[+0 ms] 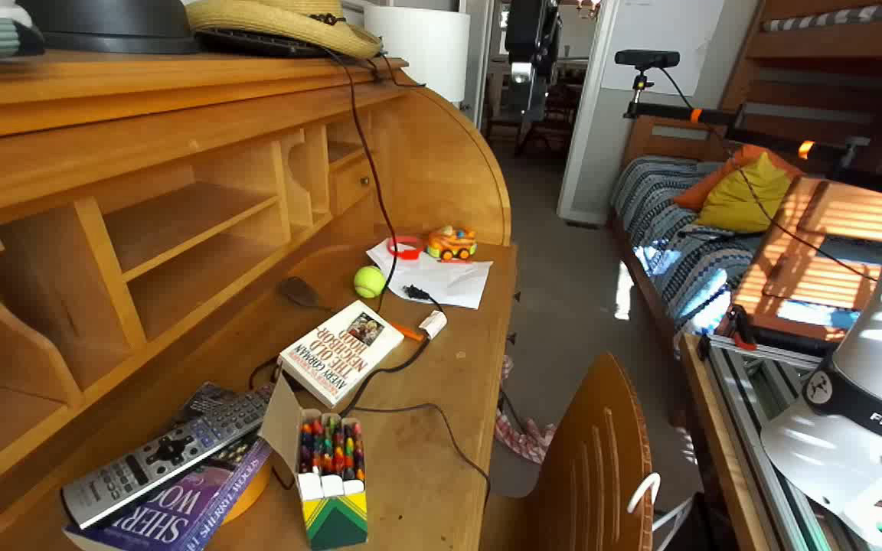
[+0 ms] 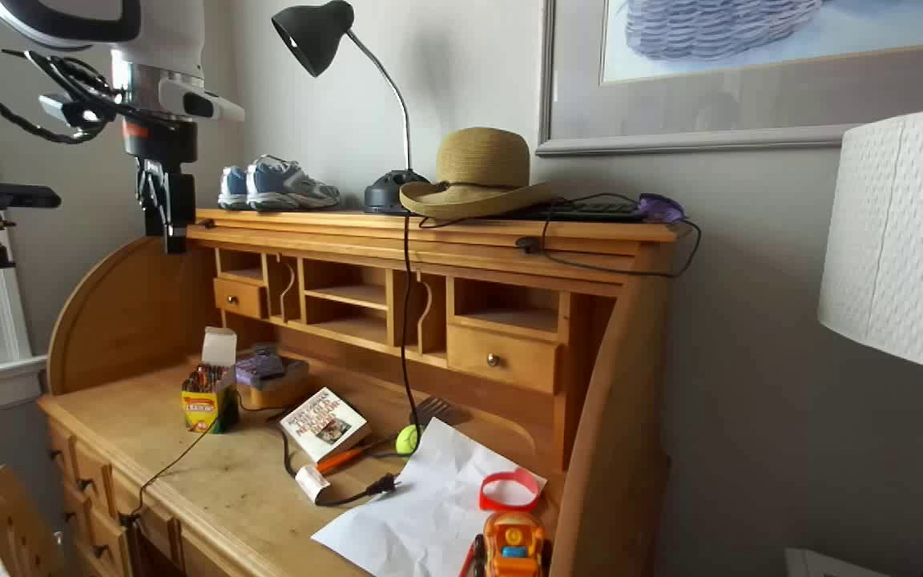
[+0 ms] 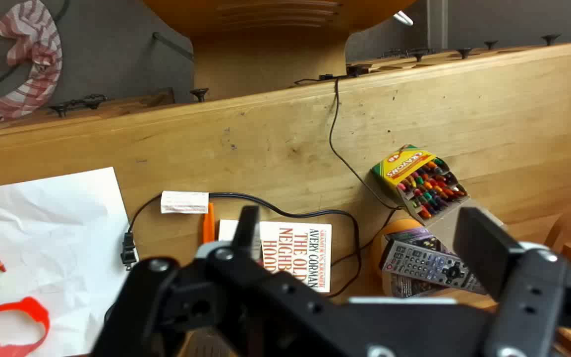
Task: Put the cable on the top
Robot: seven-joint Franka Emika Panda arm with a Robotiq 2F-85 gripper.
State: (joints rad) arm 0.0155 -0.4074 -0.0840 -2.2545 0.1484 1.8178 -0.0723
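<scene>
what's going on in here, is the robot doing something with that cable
The job is to put the black cable on the desk's top ledge, where a straw hat sits. Right now the robot's gripper hangs open in the air, holding nothing. That cable lies on the writing surface beside the book, its plug at the edge of the white paper. A black cord also hangs from the ledge; I can't tell whether it is the same cable.

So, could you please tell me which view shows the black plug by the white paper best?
The wrist view: it shows the black plug largest, from above and unobstructed. Both exterior views also show it, but smaller and at a slant.
</scene>
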